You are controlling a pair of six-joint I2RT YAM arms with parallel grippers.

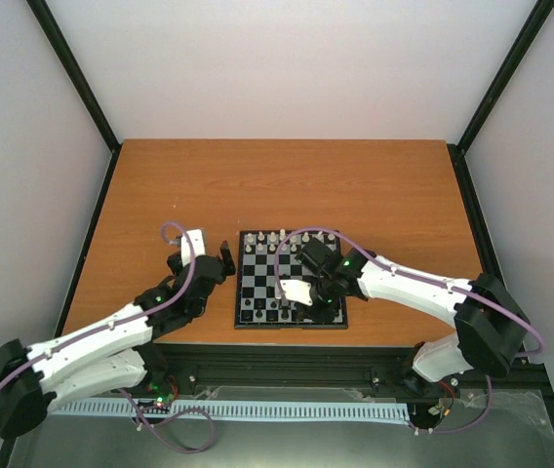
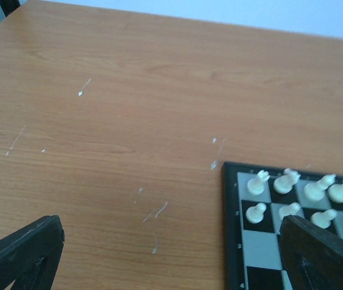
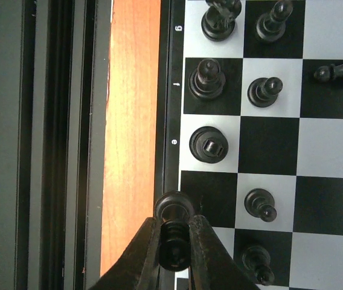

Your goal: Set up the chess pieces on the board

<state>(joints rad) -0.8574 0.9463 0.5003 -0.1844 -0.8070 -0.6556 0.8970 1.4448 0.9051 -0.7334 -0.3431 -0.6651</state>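
- My right pincer [image 3: 174, 251] is pressed together on 1 small black chess piece [image 3: 173, 211]. Both fingertips pinch it at the lettered rim of the small chessboard [image 3: 268, 145], which has black and silver-grey squares and a thin black rim.
- I cannot tell whether the pinched piece touches the rim.
- That board lies on the near middle of the table, between my 2 arms, with the lettered rim on the side nearest my bases.
- In my right wrist view I count 7 more black pieces [image 3: 208, 145] upright on squares in the 2 rows beside that rim.
- 1 further black pawn [image 3: 340, 71] appears to lie on its side, deeper into the board.
- My left wrist view shows at least 8 white pieces [image 2: 258, 182] in 2 rows at the far side, some cut off by the frame.
- My left pincer [image 2: 171, 260] is spread wide with nothing between its fingers, over the orange-brown wooden table [image 2: 129, 90] just beside the board's left rim.
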